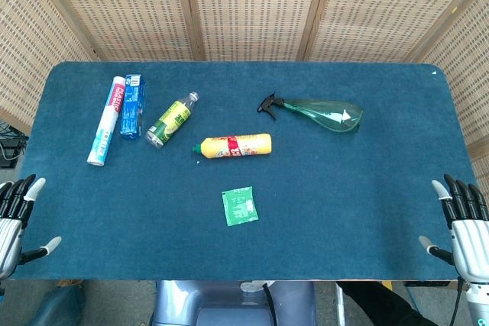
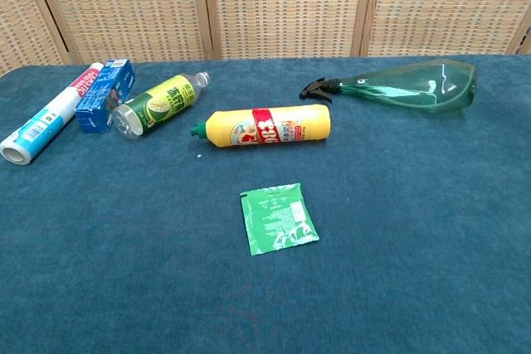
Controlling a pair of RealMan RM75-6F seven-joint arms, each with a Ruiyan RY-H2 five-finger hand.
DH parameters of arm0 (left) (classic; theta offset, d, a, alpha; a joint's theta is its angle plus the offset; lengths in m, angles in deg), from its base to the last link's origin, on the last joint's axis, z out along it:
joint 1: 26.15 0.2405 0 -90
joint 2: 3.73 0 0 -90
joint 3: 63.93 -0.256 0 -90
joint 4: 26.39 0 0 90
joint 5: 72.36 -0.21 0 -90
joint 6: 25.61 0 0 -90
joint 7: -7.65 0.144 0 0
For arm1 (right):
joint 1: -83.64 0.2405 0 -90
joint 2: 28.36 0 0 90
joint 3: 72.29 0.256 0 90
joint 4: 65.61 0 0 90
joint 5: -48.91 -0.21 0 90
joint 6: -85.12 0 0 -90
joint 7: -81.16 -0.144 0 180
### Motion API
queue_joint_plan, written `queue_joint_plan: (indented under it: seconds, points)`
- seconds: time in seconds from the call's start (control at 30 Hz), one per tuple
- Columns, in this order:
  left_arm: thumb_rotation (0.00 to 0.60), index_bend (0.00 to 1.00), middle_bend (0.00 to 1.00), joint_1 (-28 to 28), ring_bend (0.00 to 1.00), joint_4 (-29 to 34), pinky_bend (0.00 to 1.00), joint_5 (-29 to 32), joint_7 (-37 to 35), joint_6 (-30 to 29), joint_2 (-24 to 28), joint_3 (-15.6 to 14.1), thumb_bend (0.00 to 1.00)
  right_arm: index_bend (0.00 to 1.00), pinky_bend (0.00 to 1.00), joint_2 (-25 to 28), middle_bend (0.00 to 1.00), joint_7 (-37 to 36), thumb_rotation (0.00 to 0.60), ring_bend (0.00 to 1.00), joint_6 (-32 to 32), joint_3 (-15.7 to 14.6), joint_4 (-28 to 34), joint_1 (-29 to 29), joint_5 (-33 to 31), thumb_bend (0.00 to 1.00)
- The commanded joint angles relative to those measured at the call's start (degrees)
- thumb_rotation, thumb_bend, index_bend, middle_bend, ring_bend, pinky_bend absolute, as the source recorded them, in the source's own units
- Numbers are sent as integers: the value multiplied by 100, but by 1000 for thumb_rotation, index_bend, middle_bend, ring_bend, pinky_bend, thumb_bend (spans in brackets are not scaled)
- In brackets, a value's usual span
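Observation:
My left hand point(image 1: 15, 219) hangs at the table's near left corner, fingers spread, holding nothing. At the near right corner my right hand point(image 1: 462, 223) is likewise spread and empty. Neither hand shows in the chest view. On the blue cloth lie a yellow bottle point(image 1: 234, 146) point(image 2: 265, 128), a green sachet point(image 1: 240, 206) point(image 2: 278, 217), a green spray bottle point(image 1: 317, 113) point(image 2: 398, 87), a clear bottle with a green label point(image 1: 171, 120) point(image 2: 158, 103), a blue box point(image 1: 132, 106) point(image 2: 104, 94) and a white tube point(image 1: 106, 121) point(image 2: 50, 122). All lie flat, far from both hands.
The blue-covered table point(image 1: 344, 188) is backed by woven wicker screens point(image 1: 252, 5). The robot's base point(image 1: 237, 307) shows below the near edge.

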Motion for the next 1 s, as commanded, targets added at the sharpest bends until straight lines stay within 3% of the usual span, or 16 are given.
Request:
queue_joint_plan:
  seconds: [0.03,0.27,0.3,0.33,0.37,0.4,0.43,0.47,0.53,0.57,0.67,0.83,1.0]
  points:
    - [600,0,0,4,0,9,0,3,-2,0,9,-2,0,0,0,-1,0,-7,600,0,1,-1,0,-1,5,0]
    - [600,0,4,-68,0,88,0,-18,85,145,-23,-12,0,0,0,18,0,-87,600,0,-2,7,-5,-7,-24,0]
    - [600,0,57,-118,37,131,0,-17,165,171,-102,41,0,0,0,21,0,-105,600,0,-6,14,-7,-5,-37,0]
    - [600,0,229,-182,185,151,34,-23,212,226,-192,85,0,0,0,23,0,-113,600,0,-13,20,-10,-1,-51,0]
    - [600,0,448,-273,389,168,160,-49,232,349,-279,99,1,0,0,22,0,-116,600,0,-29,25,-18,4,-70,0]
    - [600,0,602,-422,539,171,282,-88,293,560,-377,121,16,0,0,17,0,-114,600,0,-57,32,-28,13,-100,0]
    - [600,0,758,-536,715,176,503,-95,367,730,-448,139,80,0,0,15,0,-114,600,0,-74,41,-31,20,-124,0]
    - [600,0,830,-667,807,217,694,-58,470,952,-526,162,192,0,0,12,0,-113,600,0,-94,46,-36,26,-147,0]
    - [600,0,909,-1008,902,461,880,138,655,1613,-631,188,441,0,0,-6,0,-90,600,0,-117,57,-57,38,-177,0]
    - [600,0,932,-1170,929,598,943,266,732,1944,-636,196,567,0,0,-14,0,-85,600,0,-118,65,-61,42,-187,0]
    - [600,0,950,-1725,948,976,999,789,943,2959,-677,308,745,0,0,-37,0,-68,600,0,-132,85,-65,54,-222,0]
    - [600,0,956,-2755,960,1172,1000,2212,1229,4530,-1095,617,802,0,0,-82,0,8,600,0,-212,126,-105,87,-347,0]
    - [600,0,957,-3353,963,969,1000,3221,1715,4901,-1577,706,811,0,0,-107,0,35,600,0,-295,154,-146,117,-456,0]
